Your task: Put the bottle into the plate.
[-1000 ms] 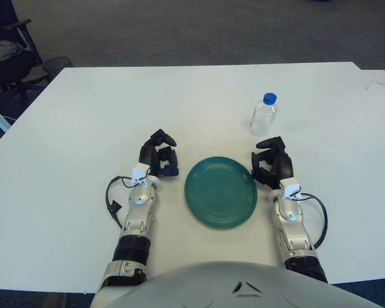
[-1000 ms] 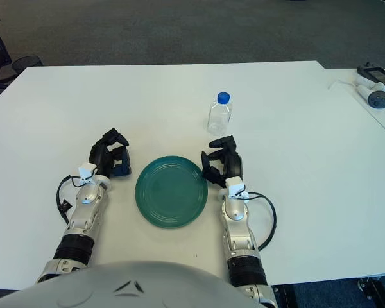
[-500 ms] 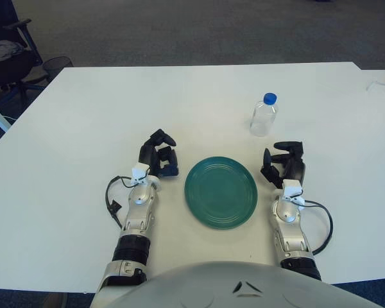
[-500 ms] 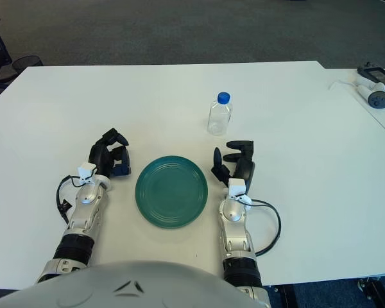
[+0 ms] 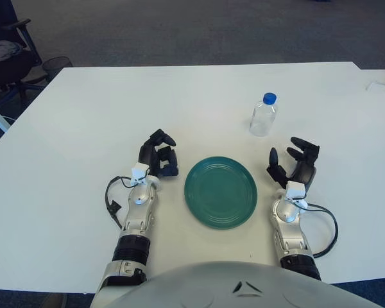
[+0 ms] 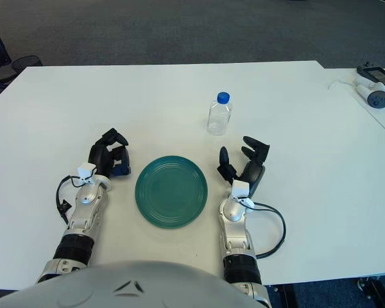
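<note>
While fingers spread, right robot hand tilts beside plate.

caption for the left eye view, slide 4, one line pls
Right hand open beside the green plate, short of the upright bottle; left hand curled at the plate's left.

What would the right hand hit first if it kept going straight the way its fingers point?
Probably nothing: the open right hand points forward and slightly right, passing right of the bottle over bare table, though depth is uncertain.
</note>
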Controlling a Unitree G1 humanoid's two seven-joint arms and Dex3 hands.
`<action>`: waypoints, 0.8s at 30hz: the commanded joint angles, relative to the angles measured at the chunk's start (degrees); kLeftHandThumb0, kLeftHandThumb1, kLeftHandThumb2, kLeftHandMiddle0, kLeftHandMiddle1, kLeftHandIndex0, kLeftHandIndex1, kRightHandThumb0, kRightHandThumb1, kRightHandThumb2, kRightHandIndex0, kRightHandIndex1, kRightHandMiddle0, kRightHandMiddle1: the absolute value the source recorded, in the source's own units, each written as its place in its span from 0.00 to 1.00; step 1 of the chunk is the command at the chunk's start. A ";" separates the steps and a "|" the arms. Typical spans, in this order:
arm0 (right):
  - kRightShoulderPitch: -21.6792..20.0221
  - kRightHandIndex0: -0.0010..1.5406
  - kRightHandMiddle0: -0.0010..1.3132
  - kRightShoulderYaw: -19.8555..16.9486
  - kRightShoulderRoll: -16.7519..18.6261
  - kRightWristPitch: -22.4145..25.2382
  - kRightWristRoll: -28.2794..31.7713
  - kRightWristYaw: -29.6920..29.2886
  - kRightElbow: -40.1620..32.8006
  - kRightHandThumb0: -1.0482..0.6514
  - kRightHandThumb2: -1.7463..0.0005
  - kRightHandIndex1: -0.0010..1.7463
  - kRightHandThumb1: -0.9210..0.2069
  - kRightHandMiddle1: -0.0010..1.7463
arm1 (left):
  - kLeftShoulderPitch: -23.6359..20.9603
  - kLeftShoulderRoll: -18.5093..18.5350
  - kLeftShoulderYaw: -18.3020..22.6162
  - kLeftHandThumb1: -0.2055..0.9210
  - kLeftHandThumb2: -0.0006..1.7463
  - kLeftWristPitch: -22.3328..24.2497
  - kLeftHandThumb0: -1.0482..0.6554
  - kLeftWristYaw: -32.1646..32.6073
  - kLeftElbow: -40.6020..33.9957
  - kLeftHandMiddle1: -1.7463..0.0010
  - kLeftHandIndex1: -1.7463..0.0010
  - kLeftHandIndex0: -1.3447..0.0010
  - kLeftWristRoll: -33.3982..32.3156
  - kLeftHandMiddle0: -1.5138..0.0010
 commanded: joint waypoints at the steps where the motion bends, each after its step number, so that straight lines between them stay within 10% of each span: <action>1: 0.50 0.00 0.00 0.41 2.89 2.30 -1.48 -1.48 0.48 0.32 0.57 0.26 0.33 0.33 | 0.54 0.16 0.27 0.21 0.96 0.02 0.26 0.14 1.17 0.00 0.00 0.36 0.05 0.12; 15: -0.72 0.00 0.00 1.64 1.51 10.22 -2.10 -0.38 0.67 0.20 0.70 0.12 0.20 0.14 | 0.43 0.13 0.47 0.21 0.96 0.28 0.26 -0.94 1.34 0.00 0.00 0.36 -1.03 0.12; 24: -3.10 0.00 0.00 2.12 -1.49 4.91 -0.86 4.39 6.88 0.19 0.74 0.05 0.17 0.12 | 0.34 0.01 0.47 0.21 0.95 -0.48 0.26 -0.09 1.73 0.00 0.00 0.37 -0.06 0.12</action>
